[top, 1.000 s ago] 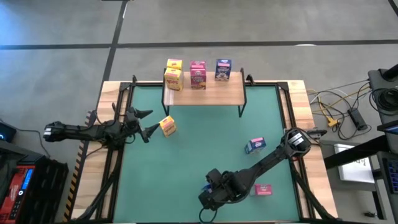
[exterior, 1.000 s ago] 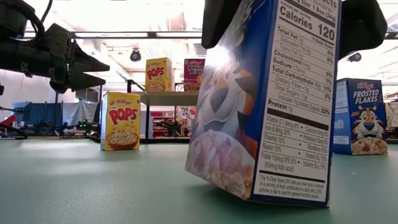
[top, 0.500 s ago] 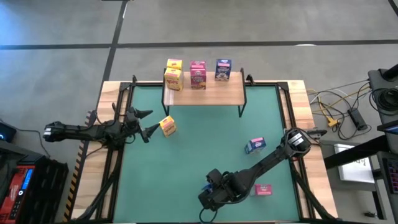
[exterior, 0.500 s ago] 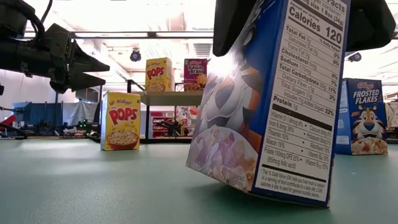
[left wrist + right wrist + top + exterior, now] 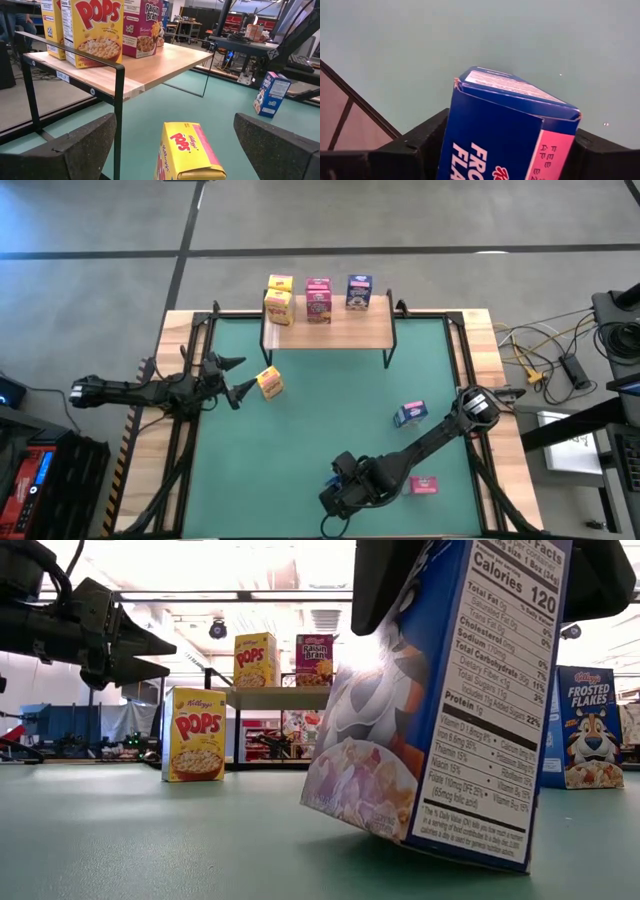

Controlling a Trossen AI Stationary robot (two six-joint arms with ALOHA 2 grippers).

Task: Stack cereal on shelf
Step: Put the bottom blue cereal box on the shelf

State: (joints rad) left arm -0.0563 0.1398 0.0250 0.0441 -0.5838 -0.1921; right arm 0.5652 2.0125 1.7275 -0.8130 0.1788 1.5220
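Clamped from both sides, the jaws of the right gripper [image 5: 480,580] hold a blue Frosted Flakes box [image 5: 440,710], one dark finger [image 5: 415,145] pressed to each side panel; that box is tilted, one lower corner on the green mat [image 5: 300,440] and the rest lifted, and it sits near the mat's front edge, well apart from the shelf [image 5: 330,328]; the jaws of the left gripper [image 5: 232,377] stand wide apart and grip nothing, with a yellow Pops box [image 5: 270,382] upright on the mat just ahead of them, in front of the shelf's left leg; on the shelf itself stand two yellow Pops boxes [image 5: 278,298] at the left end, one behind the other, then two pink Raisin Bran boxes [image 5: 318,300] in the middle and a blue box [image 5: 359,291] toward the right end; well in front of the shelf's right end a second blue Frosted Flakes box [image 5: 409,414] stands on the mat, and farther still from the shelf a pink box [image 5: 424,485] stands upright beside the right arm; beyond the shelf's right side, off the table, cables [image 5: 540,350] trail across the grey floor.
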